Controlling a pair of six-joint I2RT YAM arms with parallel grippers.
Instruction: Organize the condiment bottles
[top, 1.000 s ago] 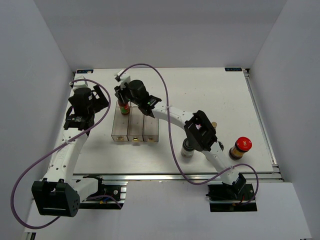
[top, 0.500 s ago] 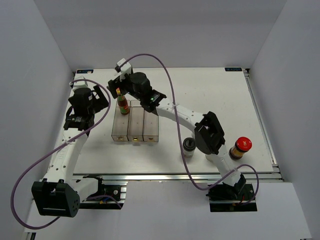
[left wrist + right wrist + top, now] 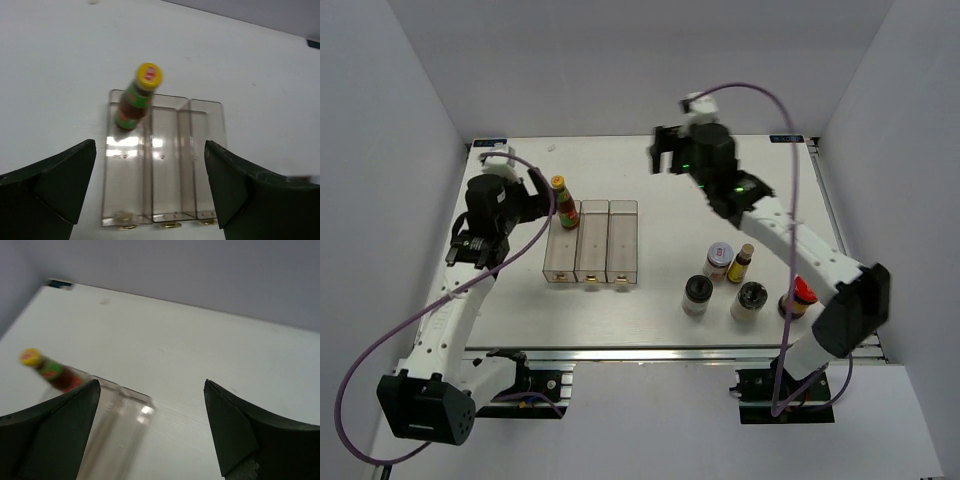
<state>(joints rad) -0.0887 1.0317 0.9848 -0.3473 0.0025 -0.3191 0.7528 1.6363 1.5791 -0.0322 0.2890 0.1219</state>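
The slim red sauce bottle (image 3: 134, 100) stood in the far end of the clear tray's (image 3: 172, 170) left compartment; the left gripper (image 3: 150, 150) hovered just left of the tray's far corner, jaws spread wide, holding nothing; the right gripper (image 3: 151, 390), equally wide and empty, hung raised beyond the tray's far right side; the white jar (image 3: 718, 259), tiny yellow-capped bottle (image 3: 742, 263), black-lidded shaker (image 3: 696, 294), second black-lidded shaker (image 3: 750, 300) and red-lidded dark jar (image 3: 800, 297) stood grouped to the tray's right, well apart from it.
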